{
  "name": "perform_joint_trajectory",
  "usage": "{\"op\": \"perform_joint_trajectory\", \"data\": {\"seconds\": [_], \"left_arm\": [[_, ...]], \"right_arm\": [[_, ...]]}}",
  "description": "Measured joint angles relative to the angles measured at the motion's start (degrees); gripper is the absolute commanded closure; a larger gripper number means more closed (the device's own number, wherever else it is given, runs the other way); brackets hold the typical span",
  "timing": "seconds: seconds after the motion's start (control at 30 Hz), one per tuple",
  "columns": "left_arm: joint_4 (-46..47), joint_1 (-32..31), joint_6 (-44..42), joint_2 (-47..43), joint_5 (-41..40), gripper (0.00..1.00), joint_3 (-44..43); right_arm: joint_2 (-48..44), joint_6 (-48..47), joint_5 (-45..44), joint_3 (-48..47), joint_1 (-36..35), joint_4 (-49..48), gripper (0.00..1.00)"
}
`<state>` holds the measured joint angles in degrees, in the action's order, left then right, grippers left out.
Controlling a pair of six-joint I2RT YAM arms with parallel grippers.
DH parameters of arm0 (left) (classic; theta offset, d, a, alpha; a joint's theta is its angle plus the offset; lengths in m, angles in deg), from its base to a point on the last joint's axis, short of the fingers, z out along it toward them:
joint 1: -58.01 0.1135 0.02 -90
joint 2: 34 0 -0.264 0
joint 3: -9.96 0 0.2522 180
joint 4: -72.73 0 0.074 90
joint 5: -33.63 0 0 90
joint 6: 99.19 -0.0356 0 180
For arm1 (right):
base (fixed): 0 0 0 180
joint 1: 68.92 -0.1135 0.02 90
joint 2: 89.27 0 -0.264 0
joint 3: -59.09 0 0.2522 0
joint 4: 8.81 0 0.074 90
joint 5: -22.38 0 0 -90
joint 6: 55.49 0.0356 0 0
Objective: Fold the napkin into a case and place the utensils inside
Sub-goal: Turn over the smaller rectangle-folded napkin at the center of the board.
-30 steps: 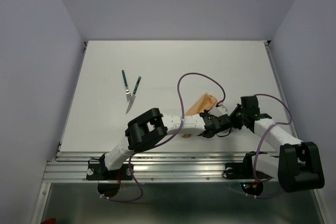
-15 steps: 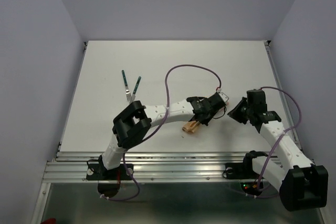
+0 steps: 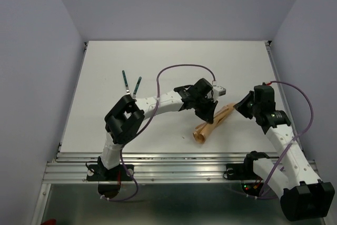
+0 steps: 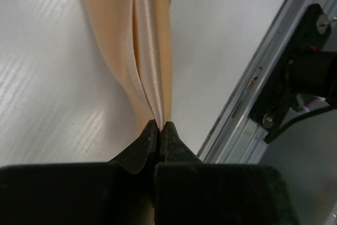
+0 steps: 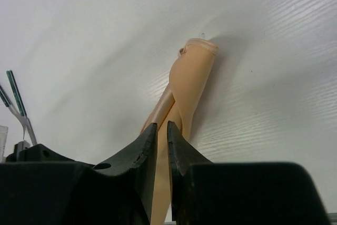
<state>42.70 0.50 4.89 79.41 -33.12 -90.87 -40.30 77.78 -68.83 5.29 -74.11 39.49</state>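
left gripper (image 4: 159, 126): pressing shut on the napkin (image 4: 150, 46), pinching a fold ridge, seemingly to pin its layers together.
right gripper (image 5: 161, 126): hovering by the napkin's far-right end, jaws nearly together and empty.
napkin: stretching as a narrow bunched strip held only by the left gripper, over the table (image 3: 168, 61) toward its near right.
utensils (image 3: 130, 85): lying well apart at the left, probably waiting until the folding is finished.

White table (image 3: 174, 61): matte surface, fine ribbed grain. Ribbed aluminium rail (image 3: 174, 164) runs along its near edge. Pale lavender walls (image 3: 31, 77) enclose the left, far and right sides. Small red item (image 3: 48, 221) (too small to identify) lies below the near-left corner.
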Motion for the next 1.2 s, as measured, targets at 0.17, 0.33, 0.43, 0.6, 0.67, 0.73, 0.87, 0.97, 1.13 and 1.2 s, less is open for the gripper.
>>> {"op": "perform_joint_trajectory", "data": {"seconds": [0.17,0.33,0.43,0.6,0.67,0.73,0.87,0.97,1.13,1.2], "left_arm": [[7.17,2.58,3.91,1.09,12.57,1.0,3.87],[12.72,5.9,7.74,3.63,19.37,1.0,7.37],[15.87,8.07,9.81,4.44,22.12,1.0,9.84],[20.02,9.49,12.24,4.72,24.74,1.0,12.7],[20.96,9.6,12.76,4.72,25.51,1.0,13.51],[21.49,9.77,13.11,4.74,25.99,1.0,13.86],[22.47,10.43,13.68,4.74,26.18,0.98,14.67],[22.69,11.37,14.08,4.92,26.08,0.92,15.08],[22.62,13.33,14.56,5.64,24.85,0.72,15.13],[22.18,13.86,14.45,5.79,23.87,0.63,15.13]], "right_arm": [[-0.59,-0.07,-0.81,-1.25,0.0,0.92,0.81],[-0.57,-0.26,-1.2,-1.27,0.0,1.55,0.81],[-0.5,-0.44,-1.31,-1.27,0.0,1.57,0.81],[0.13,-0.96,-1.38,-1.27,-0.02,1.55,0.81],[0.39,-1.18,-1.38,-1.27,0.0,1.55,0.81],[0.52,-1.46,-1.36,-1.27,-0.02,1.53,0.81],[0.87,-1.55,-1.33,-1.27,0.0,1.51,0.81],[0.9,-1.75,-1.22,-1.27,0.0,1.46,0.82],[1.57,-2.23,-0.46,-1.27,-0.02,1.44,0.81],[2.03,-2.43,-0.2,-1.25,0.0,1.29,0.82]]}}
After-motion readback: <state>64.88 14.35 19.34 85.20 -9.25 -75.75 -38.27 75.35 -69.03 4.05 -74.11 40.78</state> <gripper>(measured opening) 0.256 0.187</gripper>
